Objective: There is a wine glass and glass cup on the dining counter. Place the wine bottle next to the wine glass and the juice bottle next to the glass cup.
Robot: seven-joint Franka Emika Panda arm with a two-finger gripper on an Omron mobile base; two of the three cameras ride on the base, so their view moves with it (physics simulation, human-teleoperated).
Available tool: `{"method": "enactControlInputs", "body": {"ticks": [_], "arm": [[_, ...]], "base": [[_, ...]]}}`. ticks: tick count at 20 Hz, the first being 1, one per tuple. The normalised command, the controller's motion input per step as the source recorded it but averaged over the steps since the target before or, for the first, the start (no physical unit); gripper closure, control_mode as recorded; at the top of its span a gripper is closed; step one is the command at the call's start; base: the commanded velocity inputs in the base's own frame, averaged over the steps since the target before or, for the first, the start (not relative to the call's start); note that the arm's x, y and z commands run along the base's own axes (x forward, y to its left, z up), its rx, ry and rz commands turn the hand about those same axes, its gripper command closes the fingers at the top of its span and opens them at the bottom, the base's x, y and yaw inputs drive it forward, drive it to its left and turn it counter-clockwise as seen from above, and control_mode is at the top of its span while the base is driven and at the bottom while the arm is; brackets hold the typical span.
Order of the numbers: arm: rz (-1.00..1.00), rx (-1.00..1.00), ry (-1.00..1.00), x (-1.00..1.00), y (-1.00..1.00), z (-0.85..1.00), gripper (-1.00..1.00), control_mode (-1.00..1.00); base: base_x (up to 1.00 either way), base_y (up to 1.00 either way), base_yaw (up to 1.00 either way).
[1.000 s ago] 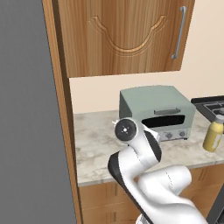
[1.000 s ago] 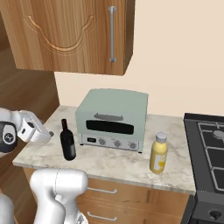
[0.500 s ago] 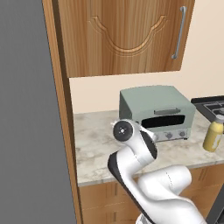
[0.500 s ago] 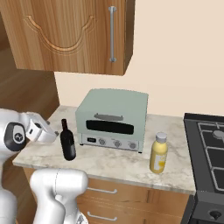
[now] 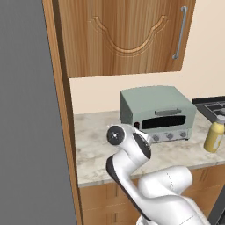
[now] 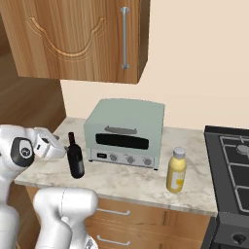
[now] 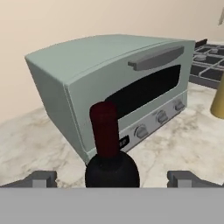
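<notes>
Right base view: at the left, the gripper [image 6: 62,147] is held spread wide just beside the wine bottle [image 6: 75,156], which stands upright on the marbled table [image 6: 126,180]. Further right the grey-green toaster oven [image 6: 125,132] is seen, then the yellow juice bottle [image 6: 176,170], upright near the black stove [image 6: 232,170].

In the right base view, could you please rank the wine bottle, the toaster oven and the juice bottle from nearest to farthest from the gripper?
1. The wine bottle, just beside the open gripper, at the counter's left end.
2. The toaster oven, behind the wine bottle and to its right.
3. The juice bottle, farthest right, near the stove.
</notes>
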Motion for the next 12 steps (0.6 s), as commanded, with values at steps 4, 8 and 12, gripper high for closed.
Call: {"method": "enactControlInputs", "body": {"ticks": [4, 8, 12], "arm": [[-0.09, -0.07, 0.0, 0.14, 0.01, -0.16, -1.0, -1.0], [-0.09, -0.06, 0.0, 0.17, 0.05, -0.18, -1.0, -1.0], [-0.1, -0.07, 0.0, 0.03, -0.05, -0.07, -1.0, -1.0]], "base": [[0.0, 0.0, 0.0], [0.0, 0.0, 0.0], [0.0, 0.0, 0.0]]}}
